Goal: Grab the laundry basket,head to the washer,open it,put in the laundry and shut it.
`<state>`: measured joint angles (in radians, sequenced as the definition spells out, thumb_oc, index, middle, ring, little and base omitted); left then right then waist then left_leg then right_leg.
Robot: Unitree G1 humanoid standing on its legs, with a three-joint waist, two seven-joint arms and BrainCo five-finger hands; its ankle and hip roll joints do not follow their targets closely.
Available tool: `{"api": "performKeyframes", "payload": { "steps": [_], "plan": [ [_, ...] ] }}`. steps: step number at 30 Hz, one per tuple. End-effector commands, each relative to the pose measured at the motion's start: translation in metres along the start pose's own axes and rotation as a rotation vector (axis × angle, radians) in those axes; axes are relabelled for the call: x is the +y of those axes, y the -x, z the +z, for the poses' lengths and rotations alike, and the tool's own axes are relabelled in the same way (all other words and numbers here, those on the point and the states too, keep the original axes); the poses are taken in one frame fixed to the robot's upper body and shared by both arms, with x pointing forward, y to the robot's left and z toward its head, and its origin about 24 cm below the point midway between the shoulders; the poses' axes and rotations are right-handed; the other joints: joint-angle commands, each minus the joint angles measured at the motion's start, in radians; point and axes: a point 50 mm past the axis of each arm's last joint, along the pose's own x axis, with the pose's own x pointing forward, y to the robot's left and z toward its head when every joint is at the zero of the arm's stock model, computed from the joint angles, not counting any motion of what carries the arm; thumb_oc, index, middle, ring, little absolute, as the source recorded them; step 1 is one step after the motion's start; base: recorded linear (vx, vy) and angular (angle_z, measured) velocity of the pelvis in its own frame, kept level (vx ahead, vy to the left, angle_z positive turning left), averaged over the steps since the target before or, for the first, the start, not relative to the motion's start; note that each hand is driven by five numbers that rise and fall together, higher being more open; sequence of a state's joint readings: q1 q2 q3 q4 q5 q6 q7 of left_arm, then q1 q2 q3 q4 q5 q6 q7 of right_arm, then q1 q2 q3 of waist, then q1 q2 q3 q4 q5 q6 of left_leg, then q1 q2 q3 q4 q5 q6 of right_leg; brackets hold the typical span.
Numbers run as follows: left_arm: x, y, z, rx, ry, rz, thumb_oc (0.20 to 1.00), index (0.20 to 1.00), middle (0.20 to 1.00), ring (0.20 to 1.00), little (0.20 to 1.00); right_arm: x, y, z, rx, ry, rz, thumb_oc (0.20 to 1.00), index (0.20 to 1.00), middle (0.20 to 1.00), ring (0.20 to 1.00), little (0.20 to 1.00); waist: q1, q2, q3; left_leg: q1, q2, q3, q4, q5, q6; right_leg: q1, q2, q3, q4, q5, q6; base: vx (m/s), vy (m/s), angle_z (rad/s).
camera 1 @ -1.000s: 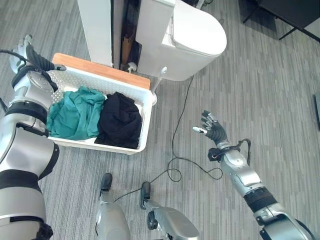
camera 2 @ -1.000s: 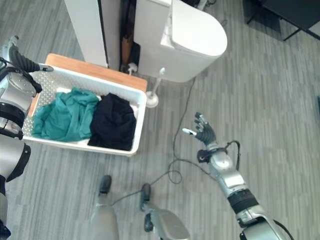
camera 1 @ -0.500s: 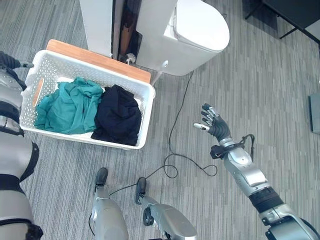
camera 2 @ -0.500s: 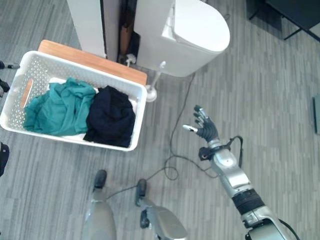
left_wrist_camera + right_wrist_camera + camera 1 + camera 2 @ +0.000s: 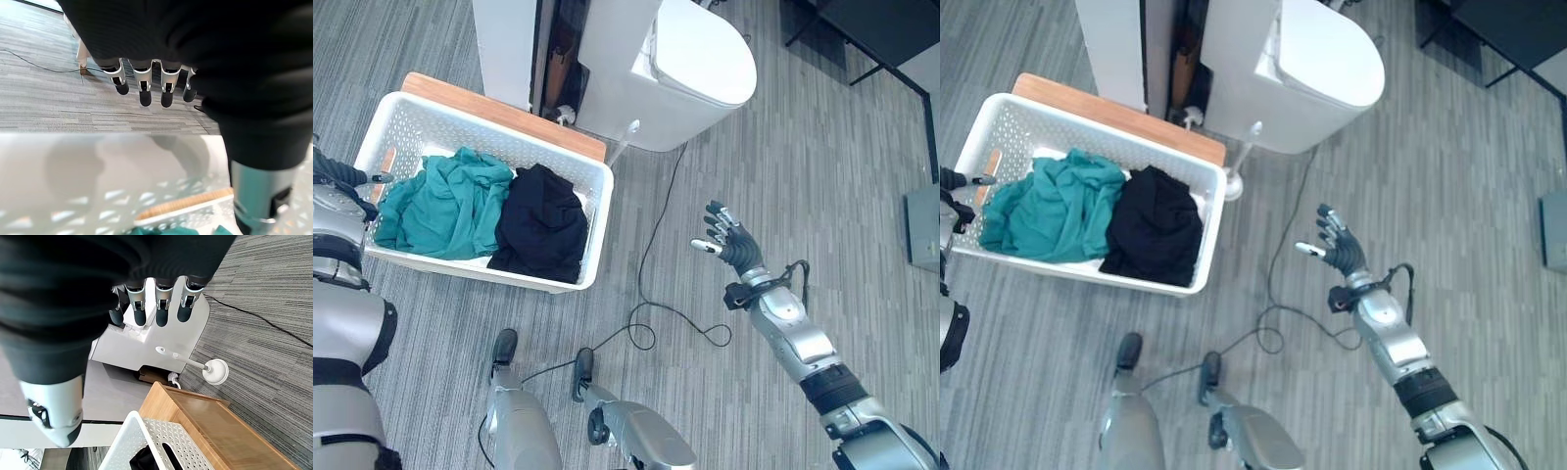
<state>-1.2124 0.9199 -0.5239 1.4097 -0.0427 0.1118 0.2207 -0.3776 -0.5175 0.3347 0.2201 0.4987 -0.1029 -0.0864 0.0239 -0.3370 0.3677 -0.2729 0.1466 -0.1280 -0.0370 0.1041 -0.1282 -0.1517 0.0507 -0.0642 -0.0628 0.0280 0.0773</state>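
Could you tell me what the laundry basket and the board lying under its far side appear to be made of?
The laundry basket looks like white moulded plastic with a smooth, slightly glossy finish: its walls are pierced by a regular pattern of small holes and it has a cut-out handle slot. The board looks like light brown wood or a wood-look laminate, matt, with faint grain lines; which of the two cannot be told.

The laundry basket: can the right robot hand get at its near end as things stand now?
Probably yes, after a reach. The right robot hand is open above bare floor, apart from the laundry basket, and nothing stands between them except a thin cable on the floor.
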Motion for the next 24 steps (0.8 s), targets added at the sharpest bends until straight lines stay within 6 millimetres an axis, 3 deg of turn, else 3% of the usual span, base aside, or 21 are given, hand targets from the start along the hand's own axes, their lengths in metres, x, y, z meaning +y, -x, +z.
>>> {"api": "performKeyframes", "payload": {
  "steps": [1, 7, 18, 24],
  "plan": [
    [0.011, -0.002, -0.003, 0.039, 0.066, 0.033, 1.000, 1.000, 1.000, 1.000, 1.000, -0.024, 0.005, 0.013, -0.054, 0.004, -0.070, 1.000, 1.000, 1.000, 1.000, 1.000, 0.006, -0.005, -0.009, 0.016, 0.109, 0.017, 0.012, -0.034, 0.004, -0.031, -0.133, 0.015, 0.037, 0.056, 0.102, 0.00, 0.000, 0.00],
    [0.005, 0.000, 0.009, 0.000, 0.100, 0.023, 1.000, 1.000, 1.000, 1.000, 1.000, -0.024, 0.004, 0.018, -0.070, 0.022, -0.071, 1.000, 1.000, 1.000, 1.000, 1.000, -0.003, 0.002, 0.007, 0.000, 0.103, 0.015, 0.024, -0.039, 0.007, -0.040, -0.138, 0.011, 0.040, 0.060, 0.104, 0.00, 0.000, 0.00],
    [-0.027, 0.005, 0.006, -0.011, 0.048, -0.099, 1.000, 1.000, 1.000, 1.000, 1.000, -0.026, -0.002, 0.034, -0.115, 0.053, -0.053, 1.000, 1.000, 1.000, 1.000, 1.000, -0.029, 0.003, 0.015, -0.029, 0.101, 0.028, 0.073, -0.064, 0.010, -0.061, -0.144, 0.025, 0.044, 0.072, 0.104, 0.00, 0.008, -0.01],
    [-0.029, 0.006, 0.010, -0.034, 0.033, -0.112, 1.000, 1.000, 1.000, 1.000, 1.000, -0.028, -0.005, 0.045, -0.155, 0.063, -0.050, 1.000, 1.000, 1.000, 1.000, 1.000, -0.036, 0.005, 0.025, -0.038, 0.100, 0.030, 0.092, -0.072, 0.009, -0.068, -0.145, 0.029, 0.047, 0.075, 0.103, -0.01, 0.014, -0.10]
  ]
}}
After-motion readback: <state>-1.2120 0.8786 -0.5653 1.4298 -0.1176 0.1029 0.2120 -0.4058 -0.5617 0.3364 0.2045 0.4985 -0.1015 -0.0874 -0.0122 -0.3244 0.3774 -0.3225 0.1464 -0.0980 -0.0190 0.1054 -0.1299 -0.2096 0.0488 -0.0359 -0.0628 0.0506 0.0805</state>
